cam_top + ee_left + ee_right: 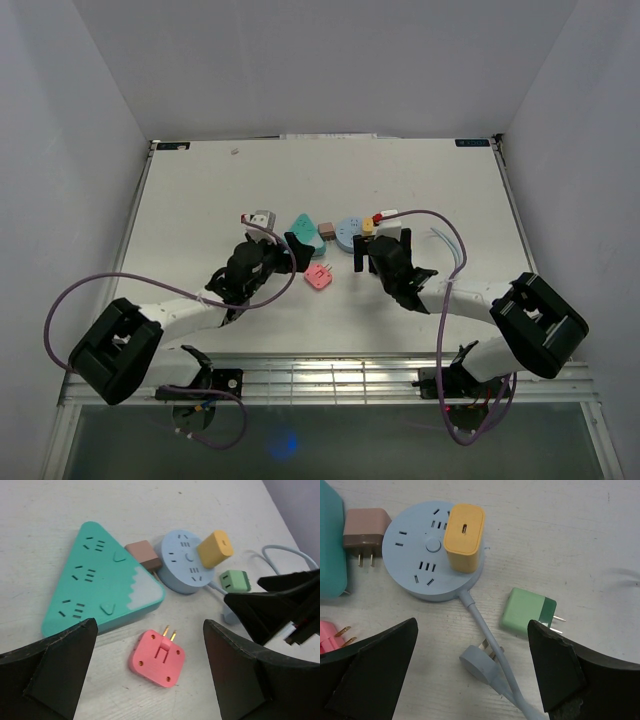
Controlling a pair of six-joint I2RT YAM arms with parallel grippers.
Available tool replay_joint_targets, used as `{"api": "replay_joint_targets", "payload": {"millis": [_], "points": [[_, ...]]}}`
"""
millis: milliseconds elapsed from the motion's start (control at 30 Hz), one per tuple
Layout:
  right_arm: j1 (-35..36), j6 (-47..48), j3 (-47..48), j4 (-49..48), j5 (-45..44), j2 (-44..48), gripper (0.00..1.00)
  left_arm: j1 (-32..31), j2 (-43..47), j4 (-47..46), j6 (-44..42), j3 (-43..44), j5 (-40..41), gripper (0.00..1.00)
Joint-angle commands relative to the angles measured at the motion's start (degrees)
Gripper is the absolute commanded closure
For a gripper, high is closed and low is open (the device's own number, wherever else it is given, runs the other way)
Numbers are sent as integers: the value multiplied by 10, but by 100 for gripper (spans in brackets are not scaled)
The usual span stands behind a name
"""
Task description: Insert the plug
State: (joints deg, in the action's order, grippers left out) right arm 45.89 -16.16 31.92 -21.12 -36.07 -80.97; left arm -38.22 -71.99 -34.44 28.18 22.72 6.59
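**Top view.** The pink square plastic plug (318,277) lies flat on the white tabletop (200,200), between the left tool (292,252) and the right tool (379,252). It sits just on the near side of the teal triangular socket strip (303,224) and the round blue socket strip (349,232). Both tools are spread and carry nothing.

**Left wrist view.** The left tool (150,625) gapes wide, with a finger on either side of the pink plug (156,658) and neither touching it. The plug's two brass prongs point toward the strips. We judge it light, rigid and smooth-shelled, so it is likely to skate on the tabletop if nudged. The best hold is across the opposite flat edges of the body, clear of the prongs. The teal strip (95,580) shows free sockets.

**Right wrist view.** The right tool (472,627) is equally spread and empty. A small green plug (525,611) lies close by its right finger, and we cannot tell whether they touch. A yellow block charger (464,530) is already seated in the blue strip (427,555). The pink plug (330,635) shows only at the left edge.
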Motion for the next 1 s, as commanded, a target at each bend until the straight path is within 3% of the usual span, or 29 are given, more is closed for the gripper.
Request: {"api": "replay_joint_targets", "payload": {"millis": [0, 267, 967], "points": [[3, -18, -11, -35, 7, 8, 4, 43, -16, 55, 39, 23, -8, 2], [8, 5, -27, -89, 74, -3, 0, 130, -59, 58, 93, 16, -84, 2], [11, 28, -72, -153, 121, 44, 0, 145, -167, 44, 97, 60, -137, 2]]}}
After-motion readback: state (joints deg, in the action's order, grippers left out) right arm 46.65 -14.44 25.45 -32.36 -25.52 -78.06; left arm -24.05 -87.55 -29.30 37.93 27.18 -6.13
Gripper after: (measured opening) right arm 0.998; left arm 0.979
